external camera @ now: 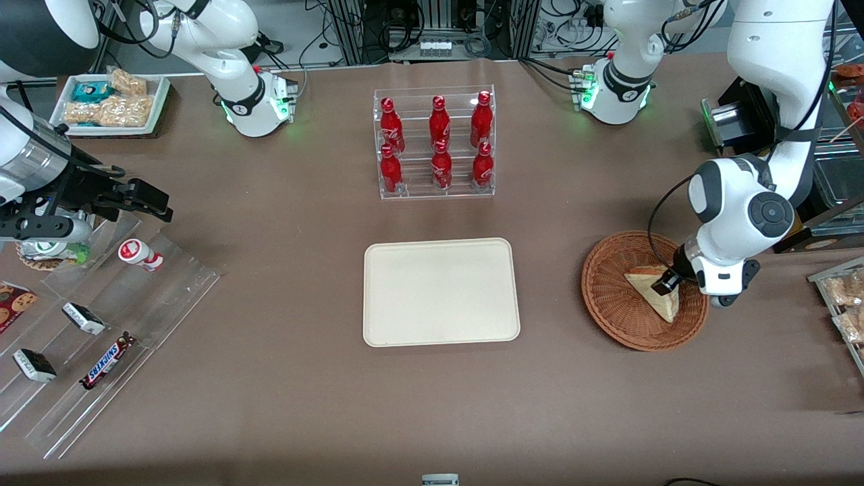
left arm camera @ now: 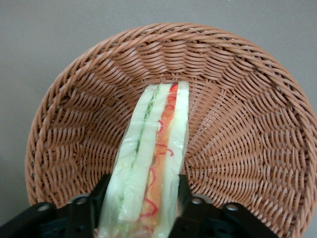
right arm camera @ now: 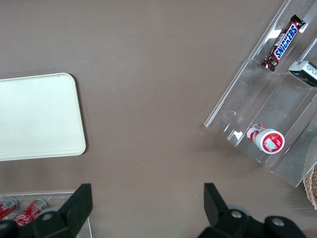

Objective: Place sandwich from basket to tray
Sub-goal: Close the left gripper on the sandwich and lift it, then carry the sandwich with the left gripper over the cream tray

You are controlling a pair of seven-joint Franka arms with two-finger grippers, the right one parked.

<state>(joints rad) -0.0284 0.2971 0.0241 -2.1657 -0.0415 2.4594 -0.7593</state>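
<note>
The sandwich [external camera: 653,291] is a white bread wedge with red and green filling lying in the round wicker basket [external camera: 611,297] toward the working arm's end of the table. My gripper [external camera: 666,283] is down in the basket and shut on the sandwich. In the left wrist view the sandwich [left arm camera: 151,158] stands on edge between the two black fingers [left arm camera: 97,198], which press against both bread faces, with the basket [left arm camera: 237,114] weave beneath. The cream tray [external camera: 441,291] lies flat at the table's middle, beside the basket, with nothing on it.
A clear rack of red bottles [external camera: 436,143] stands farther from the front camera than the tray. Clear stepped shelves with snack bars [external camera: 108,337] lie toward the parked arm's end. Packaged snacks [external camera: 844,297] sit at the working arm's table edge.
</note>
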